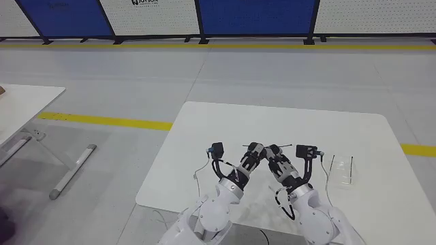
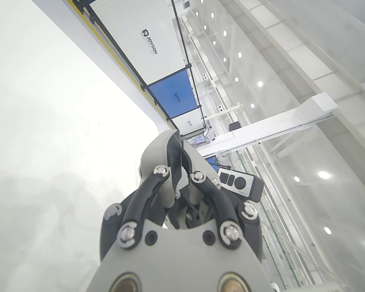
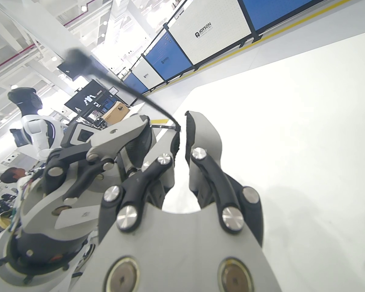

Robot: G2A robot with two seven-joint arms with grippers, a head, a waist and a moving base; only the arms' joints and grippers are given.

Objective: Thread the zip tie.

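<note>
The black zip tie [image 1: 286, 145] is held above the white table [image 1: 286, 119], near its front edge, between my two grippers. In the right wrist view the zip tie [image 3: 124, 88] runs from a blurred thick end close to the camera down into my right gripper [image 3: 182, 124], which is closing on it at the fingertips. A short black stretch carries on to my left gripper [image 3: 140, 136] just beside it. In its own view my left gripper [image 2: 179, 141] has its pads pressed together, with the tie hidden there. Seen from above, the left gripper [image 1: 254, 151] and right gripper [image 1: 274, 152] almost touch.
A small clear plastic box [image 1: 340, 170] sits on the table by the right arm. A second white table [image 1: 27, 102] stands off to the left across the floor. The far half of the work table is bare.
</note>
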